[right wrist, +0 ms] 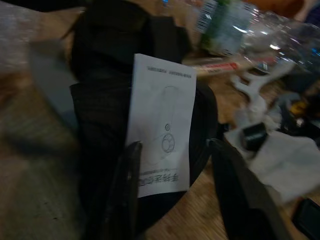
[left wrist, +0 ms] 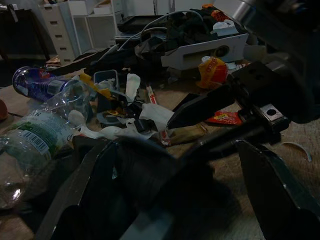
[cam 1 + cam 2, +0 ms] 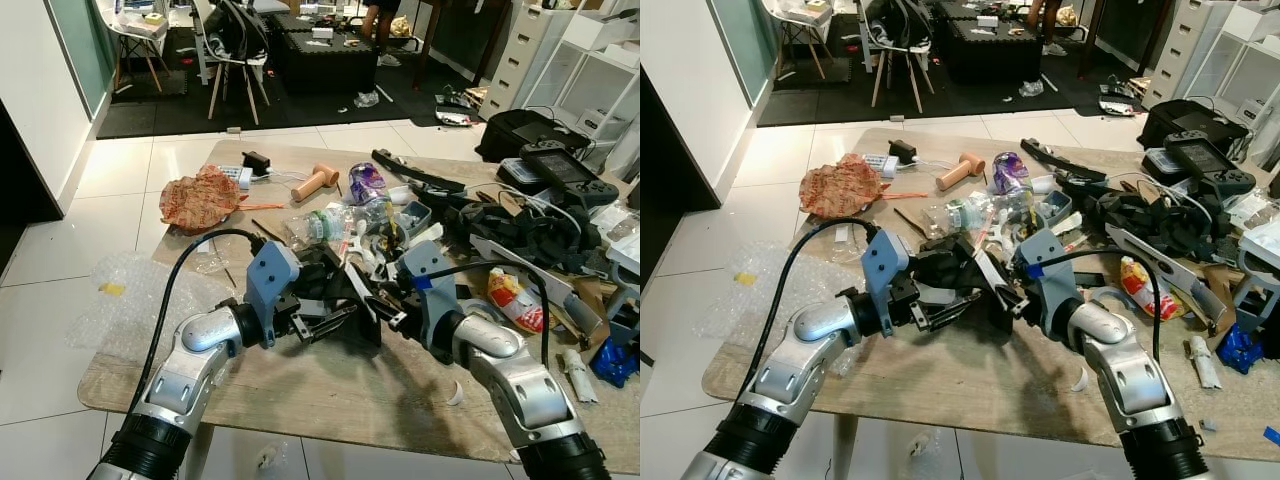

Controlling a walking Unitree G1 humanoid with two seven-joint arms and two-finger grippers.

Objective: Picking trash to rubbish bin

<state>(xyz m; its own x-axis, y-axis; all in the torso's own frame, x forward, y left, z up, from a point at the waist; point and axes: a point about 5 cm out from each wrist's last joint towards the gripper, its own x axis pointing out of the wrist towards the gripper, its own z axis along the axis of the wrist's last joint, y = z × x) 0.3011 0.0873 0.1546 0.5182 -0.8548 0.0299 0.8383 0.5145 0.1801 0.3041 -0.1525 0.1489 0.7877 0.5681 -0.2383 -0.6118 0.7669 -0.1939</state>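
Both arms reach over a cluttered wooden counter (image 3: 330, 400) and meet at a black pouch (image 3: 955, 268) near its middle. The left hand (image 3: 335, 318) comes in from the left with its fingers spread apart, the black pouch lying between and against them. The right hand (image 3: 385, 312) comes in from the right; in the right wrist view its two fingers (image 1: 127, 185) stand apart on either side of a white leaflet (image 1: 162, 150) printed with a line drawing, which lies on the pouch. Whether either hand truly grips the pouch cannot be told.

Just beyond the pouch lies the trash: a crushed clear plastic bottle (image 3: 315, 225) with a green label, a purple drink can farther off, scraps of white tissue (image 2: 157, 114) and small wrappers. A crumpled reddish paper wrapper (image 3: 200, 198) sits at the far left of the counter, and a wooden mallet (image 3: 315, 181) lies between it and the purple can. A red and yellow snack packet (image 3: 512, 298) lies to the right of the right arm, near a tangle of black cables and gear (image 3: 520, 225). A game controller (image 3: 565, 172) rests at the far right.

A sheet of bubble wrap (image 3: 130, 300) hangs over the counter's left edge. The white tiled floor (image 3: 60, 260) runs beyond, with chairs (image 3: 235, 50) and a person's legs (image 3: 380, 20) in the far room.
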